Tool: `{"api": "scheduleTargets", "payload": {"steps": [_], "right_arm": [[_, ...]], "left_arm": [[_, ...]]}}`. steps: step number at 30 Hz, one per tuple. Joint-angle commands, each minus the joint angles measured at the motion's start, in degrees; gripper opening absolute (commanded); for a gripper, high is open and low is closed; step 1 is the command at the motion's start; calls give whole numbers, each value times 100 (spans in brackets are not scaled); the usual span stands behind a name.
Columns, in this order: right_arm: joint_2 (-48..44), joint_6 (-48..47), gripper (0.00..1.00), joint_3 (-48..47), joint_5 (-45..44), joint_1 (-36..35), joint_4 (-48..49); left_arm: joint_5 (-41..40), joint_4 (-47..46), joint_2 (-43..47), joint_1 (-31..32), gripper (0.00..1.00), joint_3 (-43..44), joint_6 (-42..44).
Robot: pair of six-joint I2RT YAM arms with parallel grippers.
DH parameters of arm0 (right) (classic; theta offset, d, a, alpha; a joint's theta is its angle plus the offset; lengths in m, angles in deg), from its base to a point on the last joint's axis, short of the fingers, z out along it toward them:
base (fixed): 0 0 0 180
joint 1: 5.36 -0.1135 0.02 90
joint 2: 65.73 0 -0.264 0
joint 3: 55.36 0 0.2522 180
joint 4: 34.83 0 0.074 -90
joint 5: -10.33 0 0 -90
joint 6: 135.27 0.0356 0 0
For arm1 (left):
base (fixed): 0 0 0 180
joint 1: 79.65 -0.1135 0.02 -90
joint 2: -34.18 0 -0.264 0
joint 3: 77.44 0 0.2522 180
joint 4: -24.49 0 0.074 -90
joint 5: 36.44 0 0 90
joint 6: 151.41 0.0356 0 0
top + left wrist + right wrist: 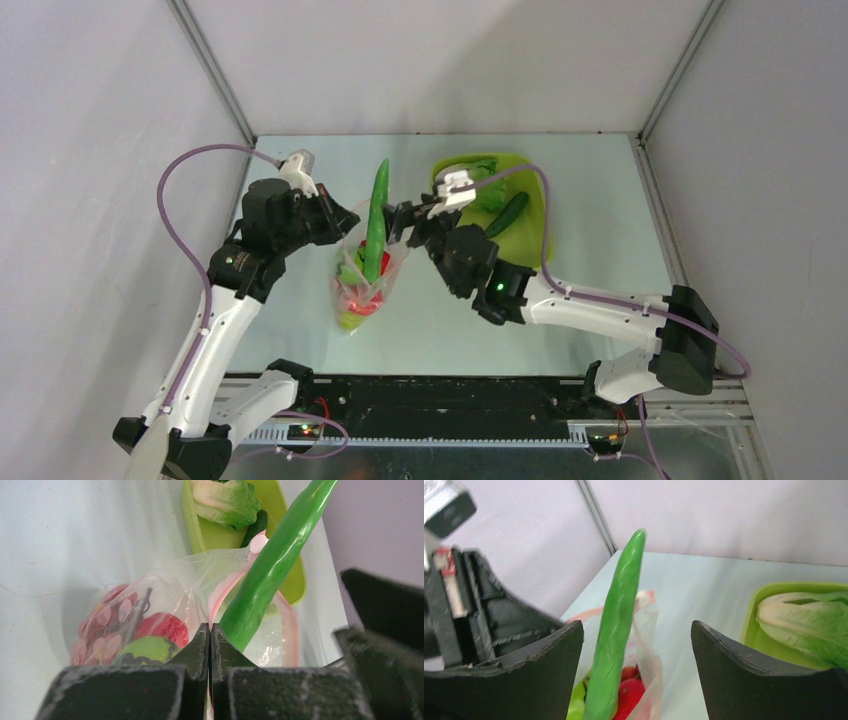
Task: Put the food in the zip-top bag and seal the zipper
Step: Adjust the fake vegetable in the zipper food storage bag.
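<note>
The clear zip-top bag point(365, 285) lies mid-table with red tomatoes point(162, 627) and a yellow-green pear point(147, 647) inside. A long green pepper point(377, 215) stands tilted with its lower end in the bag's mouth and its upper end sticking out. My left gripper point(338, 222) is shut on the pink zipper strip point(220, 592) at the mouth's edge and holds it up. My right gripper point(636, 625) is open just right of the mouth. The pepper point(616, 630) stands between its fingers, nearer the left one, ungripped. Lettuce point(482, 185) and cucumber point(507, 213) lie in the tray.
The lime-green tray point(535, 215) stands at the back right of the bag, close behind my right gripper. Grey enclosure walls ring the table. The left arm's wrist shows at the left of the right wrist view point(469, 605).
</note>
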Motion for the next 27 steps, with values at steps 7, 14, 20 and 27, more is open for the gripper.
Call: {"api": "scheduleTargets", "payload": {"steps": [7,14,20,27], "right_arm": [[51,620,79,-1055,1711,1013,-813],[797,619,79,-2003,1820,1153,-1503],[1165,754,78,-2361,1832,1231,-1790],[1279,779,65,-2382,1962,1236,-1538]], "left_arm": [[119,-123,96,18,0,50,96],[189,-148,108,16,0,44,93],[192,-158,145,15,0,33,97],[227,-177,143,12,0,32,87]]}}
